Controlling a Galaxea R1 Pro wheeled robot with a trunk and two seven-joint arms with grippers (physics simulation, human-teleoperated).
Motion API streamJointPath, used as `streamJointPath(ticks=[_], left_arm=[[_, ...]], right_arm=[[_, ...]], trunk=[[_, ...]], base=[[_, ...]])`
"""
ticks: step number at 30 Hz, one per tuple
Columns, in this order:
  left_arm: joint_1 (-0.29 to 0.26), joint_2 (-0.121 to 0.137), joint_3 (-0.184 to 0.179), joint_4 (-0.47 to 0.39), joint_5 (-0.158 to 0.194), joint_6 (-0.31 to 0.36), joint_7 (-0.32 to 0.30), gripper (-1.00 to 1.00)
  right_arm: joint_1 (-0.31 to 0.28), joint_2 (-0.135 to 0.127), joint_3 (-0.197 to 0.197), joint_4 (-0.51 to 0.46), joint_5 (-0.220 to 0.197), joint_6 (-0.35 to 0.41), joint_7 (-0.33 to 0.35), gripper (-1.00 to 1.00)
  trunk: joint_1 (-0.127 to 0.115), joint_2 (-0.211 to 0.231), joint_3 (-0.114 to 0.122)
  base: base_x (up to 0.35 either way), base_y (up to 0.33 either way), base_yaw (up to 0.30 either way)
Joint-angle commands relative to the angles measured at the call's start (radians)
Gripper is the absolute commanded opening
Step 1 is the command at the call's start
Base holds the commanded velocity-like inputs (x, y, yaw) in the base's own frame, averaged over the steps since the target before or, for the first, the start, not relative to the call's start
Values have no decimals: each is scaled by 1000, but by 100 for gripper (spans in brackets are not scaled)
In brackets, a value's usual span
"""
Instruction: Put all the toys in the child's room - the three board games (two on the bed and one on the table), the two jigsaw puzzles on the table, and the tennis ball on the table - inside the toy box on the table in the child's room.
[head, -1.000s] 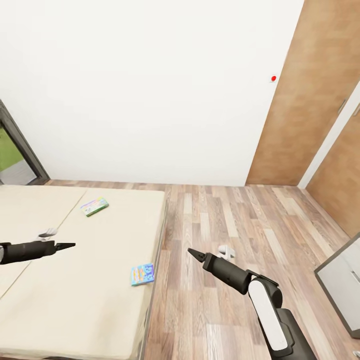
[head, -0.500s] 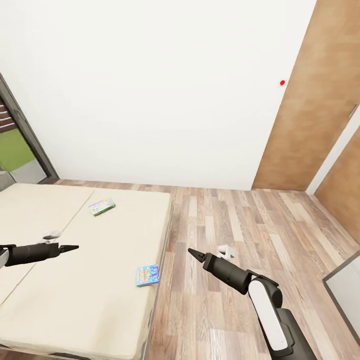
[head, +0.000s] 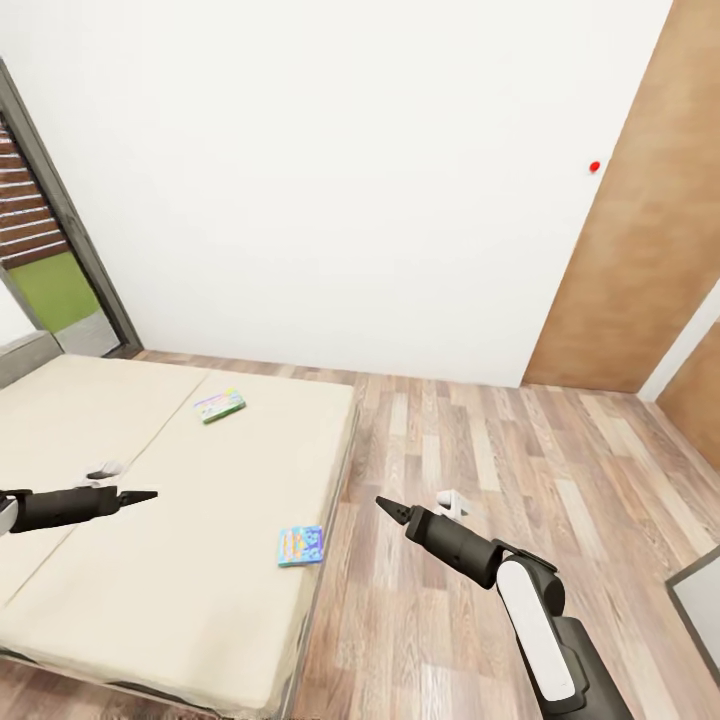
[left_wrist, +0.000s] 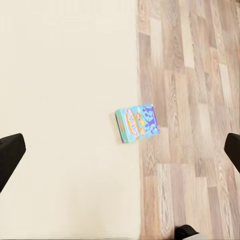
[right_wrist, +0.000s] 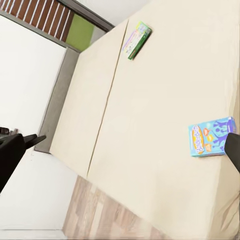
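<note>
Your small blue board game lies flat at the bed edge nearest the plank floor; the green-edged one sits farther up the mattress. Left claw hovers over the bed, right claw over the floor, both looking open and empty.

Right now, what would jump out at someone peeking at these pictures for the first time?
Two bright game boxes on the big beige bed: a blue one near the edge by the wooden floor, a green-edged one farther toward the wall. Two dark arms reach forward, left claw over the bed, right claw over the floor.
</note>
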Motion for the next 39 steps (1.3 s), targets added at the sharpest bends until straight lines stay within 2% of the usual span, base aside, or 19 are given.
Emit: streamJointPath(ticks=[1, 15, 28, 39], left_arm=[[-1, 0, 9, -1, -8, 10, -4, 100], [0, 0, 9, -1, -8, 10, -4, 100], [-1, 0, 9, -1, -6, 10, -7, 100], [0, -10, 9, -1, -8, 11, -5, 100]], right_arm=[[-1, 1, -1, -1, 2, 5, 3, 100], [-1, 1, -1, -1, 2, 4, 3, 100], [-1, 1, 25, -1, 3, 3, 3, 100], [-1, 1, 28, -1, 2, -2, 3, 100]], trunk=[[1, -2, -2], [1, -2, 0], [1, -2, 14], [1, -2, 27]], base=[[0, -40, 252], [9, -7, 75], [63, 0, 197], [10, -23, 209]])
